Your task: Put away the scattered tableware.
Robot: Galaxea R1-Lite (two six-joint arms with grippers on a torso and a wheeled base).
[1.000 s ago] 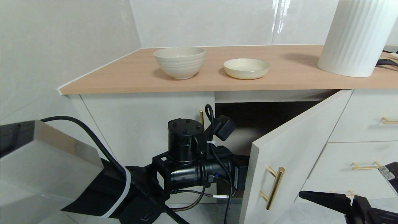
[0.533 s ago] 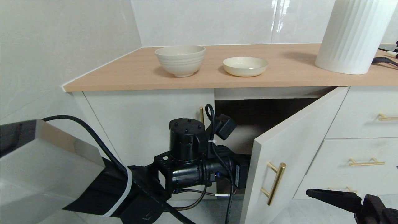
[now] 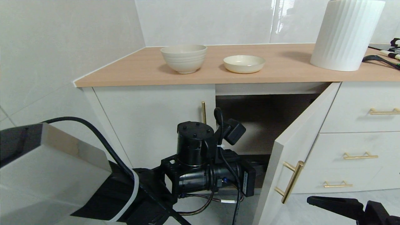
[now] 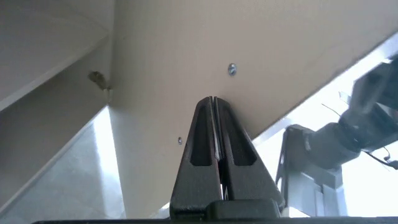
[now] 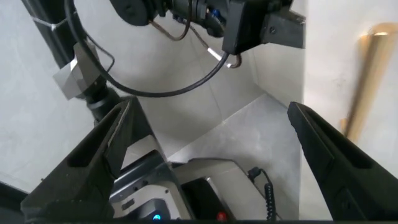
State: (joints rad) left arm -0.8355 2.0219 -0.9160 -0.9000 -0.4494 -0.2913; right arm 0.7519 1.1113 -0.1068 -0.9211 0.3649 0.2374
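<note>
A cream ribbed bowl (image 3: 183, 58) and a shallow cream dish (image 3: 244, 64) stand side by side on the wooden countertop (image 3: 143, 73). Below them a cupboard door (image 3: 297, 147) with a gold handle (image 3: 290, 181) stands ajar. My left arm's wrist (image 3: 203, 162) is low in front of the opening. My left gripper (image 4: 213, 101) is shut with nothing in it, its tips against the door's inner face. My right gripper (image 5: 211, 106) is open and empty, low beside the door's outer face near the handle (image 5: 367, 81); one of its fingers (image 3: 334, 204) shows at the lower right.
A tall white ribbed vase (image 3: 347, 34) stands at the right of the countertop, with black utensils (image 3: 382, 57) behind it. Drawers with gold handles (image 3: 359, 155) lie right of the door. A tiled wall closes off the left side. The cupboard interior (image 3: 262, 125) is dark.
The head view has shifted, so the counter sits farther off. The cupboard door has swung wider open, and my left wrist has moved a little to the right with it.
</note>
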